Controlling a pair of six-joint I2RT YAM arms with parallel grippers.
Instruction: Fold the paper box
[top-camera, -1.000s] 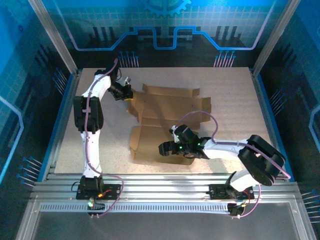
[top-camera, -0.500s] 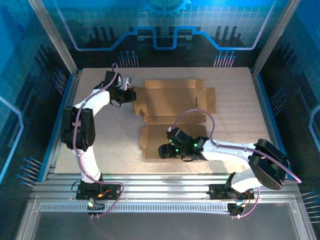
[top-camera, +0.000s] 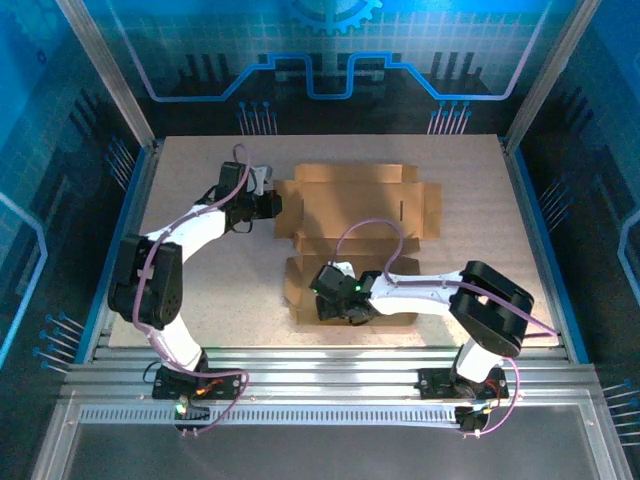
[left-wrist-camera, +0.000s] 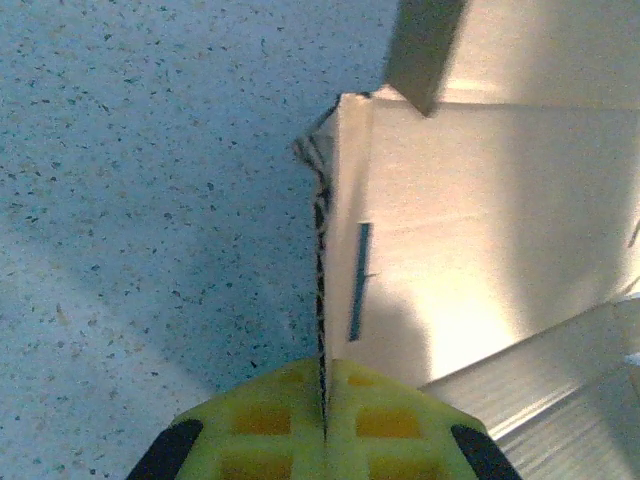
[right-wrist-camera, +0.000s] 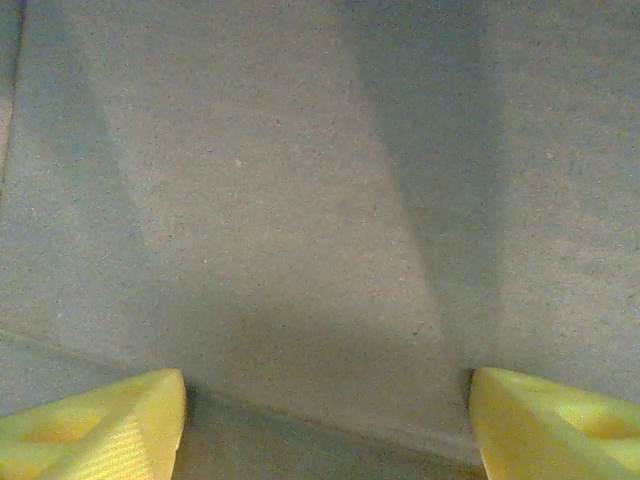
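Top external view: the paper box (top-camera: 360, 215) lies opened out and mostly flat in the middle of the table (top-camera: 200, 290). The left gripper (top-camera: 268, 203) has its jaws pinched shut on the box's left edge, and the left wrist view catches the cardboard between yellow pads (left-wrist-camera: 265, 420). The right gripper (top-camera: 330, 303) hangs over the near panel, jaws wide, holding nothing. It looks like early wall-raising, and the next move calls for creasing that edge inward. Whether the right fingertips touch the cardboard is hard to tell.

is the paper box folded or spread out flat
Spread, not yet a box: the paper box lies open, panels and flaps laid out; jaws of the left gripper pinch its edge.
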